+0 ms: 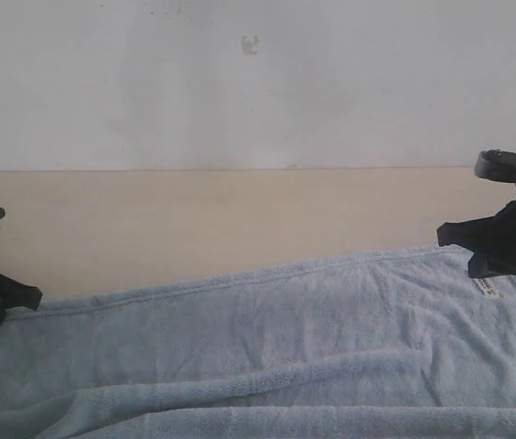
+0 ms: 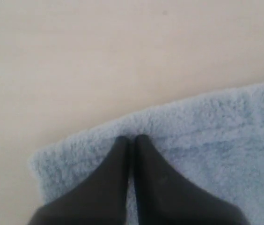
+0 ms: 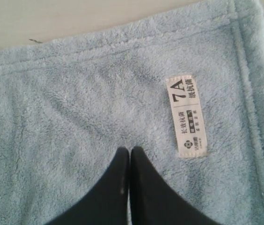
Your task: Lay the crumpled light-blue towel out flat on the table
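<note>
You have the towel point(image 1: 267, 338) on the tabletop point(image 1: 194, 219), left pincer point(image 2: 132, 139) over its left corner, right pincer point(image 3: 130, 150) beside the label point(image 3: 187, 115).

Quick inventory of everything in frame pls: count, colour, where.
towel: one, light blue, lying over the near part of the table, with folds along its near side
label: one, white with dark print, on the towel near the right gripper
table: one, pale beige, showing beyond the towel
wall: one, white, behind the table
left gripper: one, black, fingers together, at the towel's far left corner
right gripper: one, black, fingers together, over the towel's far right corner
</note>
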Tool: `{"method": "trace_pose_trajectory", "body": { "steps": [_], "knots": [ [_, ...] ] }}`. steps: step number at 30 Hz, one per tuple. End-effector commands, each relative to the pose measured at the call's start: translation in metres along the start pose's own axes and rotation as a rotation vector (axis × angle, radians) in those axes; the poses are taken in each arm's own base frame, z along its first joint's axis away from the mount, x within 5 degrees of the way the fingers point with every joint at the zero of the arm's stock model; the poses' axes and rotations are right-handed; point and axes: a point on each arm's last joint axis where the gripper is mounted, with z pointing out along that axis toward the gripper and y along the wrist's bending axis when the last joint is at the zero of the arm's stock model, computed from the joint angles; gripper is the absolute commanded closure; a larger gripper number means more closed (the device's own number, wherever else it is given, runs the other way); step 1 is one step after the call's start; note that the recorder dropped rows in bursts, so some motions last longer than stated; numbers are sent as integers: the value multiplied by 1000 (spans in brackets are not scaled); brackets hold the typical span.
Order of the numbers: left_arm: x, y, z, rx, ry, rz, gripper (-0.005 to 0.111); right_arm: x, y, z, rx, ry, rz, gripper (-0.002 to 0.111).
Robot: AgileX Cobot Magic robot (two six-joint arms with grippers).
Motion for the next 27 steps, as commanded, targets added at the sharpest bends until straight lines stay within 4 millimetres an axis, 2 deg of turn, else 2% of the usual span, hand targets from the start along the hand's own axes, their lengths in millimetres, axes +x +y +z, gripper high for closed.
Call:
{"method": "trace_pose_trajectory", "body": {
  "steps": [1,7,12,14,17,21,27],
  "knots": [
    [-14,1,10,-3,-115,16,103,-5,-3,-2,13,-34,-7,108],
    [-42,4,20,-12,-138,26,103,-5,-4,-2,33,-33,-54,108],
    [-60,5,3,-1,-177,-26,103,-8,-10,1,70,-92,-55,108],
    [-62,6,-7,-2,-189,-27,103,-8,-17,9,90,-102,-24,108],
    [-57,6,-16,-1,-136,-18,103,-6,-33,22,122,-101,13,108],
    [-43,4,-14,7,-14,5,103,-8,-47,33,126,-64,53,108],
    [-25,2,-3,11,-6,9,103,-7,-48,37,122,-50,57,108]
  ]
}}
